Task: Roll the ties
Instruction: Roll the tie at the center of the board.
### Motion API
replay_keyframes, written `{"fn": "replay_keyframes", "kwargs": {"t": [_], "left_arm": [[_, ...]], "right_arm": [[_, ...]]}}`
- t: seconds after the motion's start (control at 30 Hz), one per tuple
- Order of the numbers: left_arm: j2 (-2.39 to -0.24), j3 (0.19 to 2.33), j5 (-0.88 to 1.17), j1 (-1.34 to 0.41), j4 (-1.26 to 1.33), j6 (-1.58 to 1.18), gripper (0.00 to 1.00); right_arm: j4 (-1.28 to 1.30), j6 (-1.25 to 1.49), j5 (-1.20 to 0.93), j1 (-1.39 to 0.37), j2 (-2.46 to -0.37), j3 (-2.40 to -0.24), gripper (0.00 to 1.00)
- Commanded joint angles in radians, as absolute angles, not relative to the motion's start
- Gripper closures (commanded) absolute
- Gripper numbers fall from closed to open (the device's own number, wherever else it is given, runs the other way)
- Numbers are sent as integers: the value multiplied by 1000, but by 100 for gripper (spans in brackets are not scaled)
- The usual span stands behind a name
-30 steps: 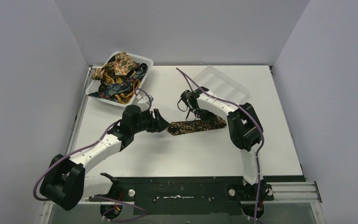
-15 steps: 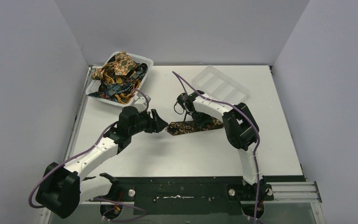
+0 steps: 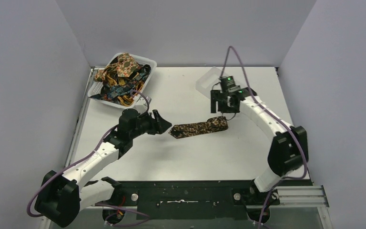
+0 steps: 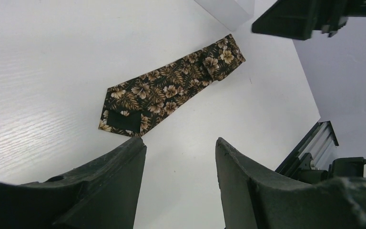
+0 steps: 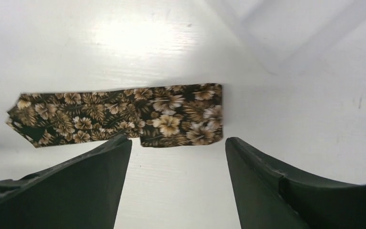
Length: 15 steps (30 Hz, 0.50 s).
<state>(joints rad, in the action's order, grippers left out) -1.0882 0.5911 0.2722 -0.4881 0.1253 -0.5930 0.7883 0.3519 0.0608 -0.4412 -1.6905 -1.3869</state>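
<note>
One of the ties (image 3: 199, 128), dark brown with tan flowers, lies folded flat mid-table; it also shows in the left wrist view (image 4: 171, 90) and the right wrist view (image 5: 124, 114). My left gripper (image 3: 166, 125) is open at its pointed left end, just short of the tip, with only bare table between its fingers (image 4: 181, 145). Above the tie's squared right end my right gripper (image 3: 224, 110) hangs open and empty (image 5: 177, 143). More ties (image 3: 123, 71) are piled in the white basket (image 3: 150, 62) at the back left.
A clear plastic compartment tray (image 3: 208, 78) lies at the back, partly hidden behind my right arm, and shows in the right wrist view (image 5: 286, 33). Grey walls close in the table on the left, back and right.
My right gripper has opened, let go of the tie and lifted back towards the clear tray. The tie has settled flat. My left gripper has barely moved.
</note>
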Motion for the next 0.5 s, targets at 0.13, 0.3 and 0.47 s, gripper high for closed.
{"fn": "replay_keyframes", "kwargs": {"t": [0.13,0.3,0.47], "left_arm": [[-1286,699,299,-597,249,-605,46],[-1448,801,297,-682,264,-600,46],[-1543,843,348,-711,284,-614,46]], "right_arm": [[370,385,-485,-72,-1509,-989,27],[228,374,-642,-3,-1539,-902,28],[173,364,-696,34,-1589,-912,29]]}}
